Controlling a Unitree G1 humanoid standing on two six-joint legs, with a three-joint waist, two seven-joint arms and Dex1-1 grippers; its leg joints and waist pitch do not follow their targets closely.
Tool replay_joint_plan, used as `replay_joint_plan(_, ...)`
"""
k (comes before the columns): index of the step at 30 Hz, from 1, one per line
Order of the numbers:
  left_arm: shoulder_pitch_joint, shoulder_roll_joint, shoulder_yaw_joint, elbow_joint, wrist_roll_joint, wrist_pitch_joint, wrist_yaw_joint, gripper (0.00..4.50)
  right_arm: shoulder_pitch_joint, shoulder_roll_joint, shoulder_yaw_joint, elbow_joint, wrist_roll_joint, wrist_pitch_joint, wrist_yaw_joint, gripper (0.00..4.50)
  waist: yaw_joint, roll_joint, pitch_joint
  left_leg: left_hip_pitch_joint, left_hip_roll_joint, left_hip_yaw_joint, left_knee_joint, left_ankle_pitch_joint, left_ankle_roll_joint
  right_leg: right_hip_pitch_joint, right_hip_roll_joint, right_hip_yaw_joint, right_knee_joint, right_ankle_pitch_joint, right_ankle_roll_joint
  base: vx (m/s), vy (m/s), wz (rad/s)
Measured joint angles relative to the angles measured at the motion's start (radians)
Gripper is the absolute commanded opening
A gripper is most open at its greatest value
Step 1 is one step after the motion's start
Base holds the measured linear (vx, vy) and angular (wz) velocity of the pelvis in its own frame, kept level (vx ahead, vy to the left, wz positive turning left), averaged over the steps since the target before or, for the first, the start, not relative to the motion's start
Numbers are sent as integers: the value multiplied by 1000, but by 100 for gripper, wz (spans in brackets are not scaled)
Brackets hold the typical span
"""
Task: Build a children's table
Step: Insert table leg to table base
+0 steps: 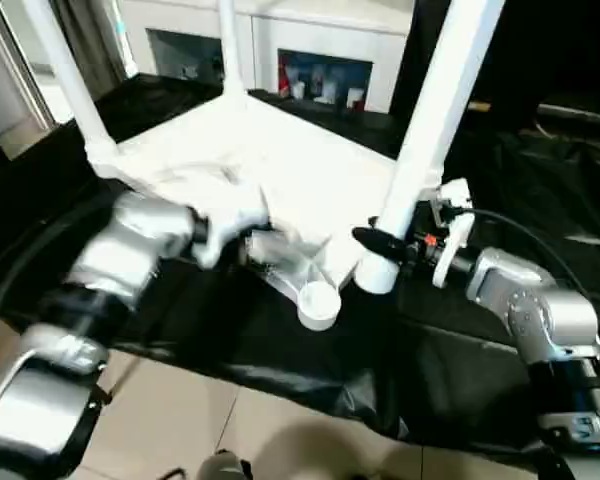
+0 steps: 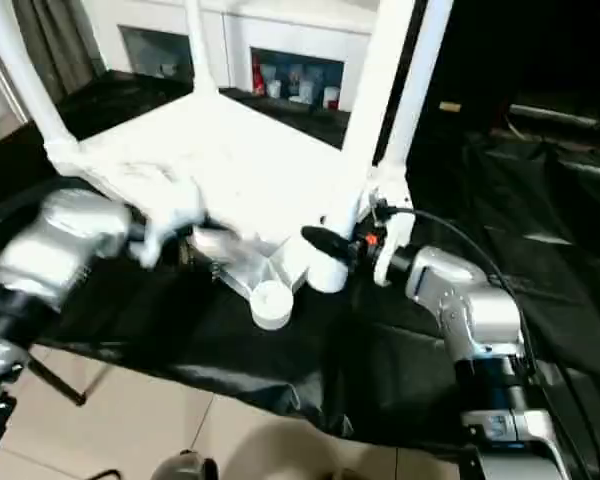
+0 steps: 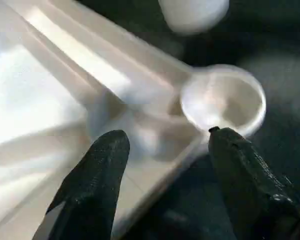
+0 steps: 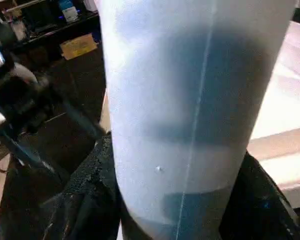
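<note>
On black-draped table [image 1: 280, 345]: right gripper [image 1: 385, 243] fingers pinching last leg [image 1: 430, 130] beside empty corner socket [image 1: 319, 303]; left gripper [image 3: 165, 165] fingers spread; seating next.

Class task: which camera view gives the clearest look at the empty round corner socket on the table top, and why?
The left wrist view: the empty socket sits just beyond the left tool, seen from above with its hollow showing. Both eye views show it from farther off, a small round cup at the table top's near corner. The right wrist view looks at the leg in the right tool.
</note>
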Motion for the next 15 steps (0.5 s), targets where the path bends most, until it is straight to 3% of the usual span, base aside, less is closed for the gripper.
replay_joint_plan(8,-139,-23,-93,272,173,-216,32,294,23,-10,14,-11,-19,-13,2,189,-4,1,0,0,0,0,0,0,0,0,0,1,0,0,0,0,0,0)
replay_joint_plan(11,-156,-50,-102,325,196,-256,46,294,32,-10,22,-16,-19,-18,2,189,-4,2,0,0,0,0,0,0,0,0,0,1,0,0,0,0,0,0)
replay_joint_plan(12,-163,-62,-105,347,201,-263,45,266,37,-10,23,-22,-19,-18,1,189,-3,2,0,0,0,0,0,0,0,0,0,1,-1,0,0,0,0,0)
replay_joint_plan(15,-185,-91,-120,405,220,-281,39,254,47,-11,28,-41,-20,-20,2,189,-2,3,0,1,0,0,0,0,0,0,0,0,0,0,-1,0,0,0)
